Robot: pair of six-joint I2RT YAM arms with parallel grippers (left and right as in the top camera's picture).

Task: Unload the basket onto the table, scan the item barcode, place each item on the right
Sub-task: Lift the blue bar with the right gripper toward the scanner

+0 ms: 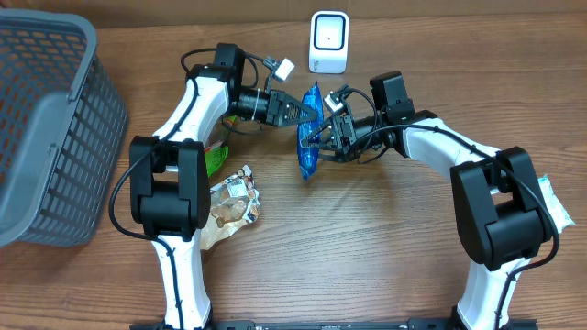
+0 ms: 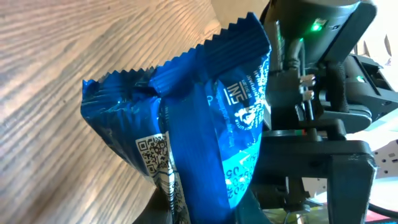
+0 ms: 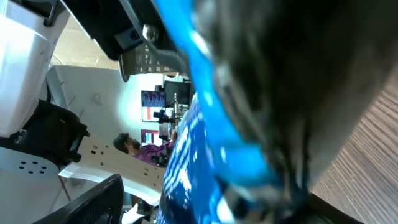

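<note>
Blue pkt (image 1: 309, 158) is pinched near its top by L pincer (image 1: 299, 112), pressed shut on it. R pincer (image 1: 323, 136) is spread about the pkt's middle from the opp. side, so that face is blocked; contact can't be told. Scanner (image 1: 328, 42) is stood just beyond both pincers. Snack bags (image 1: 234, 197) are lain behind L pincer, basket (image 1: 55, 55) well to its left.
</note>
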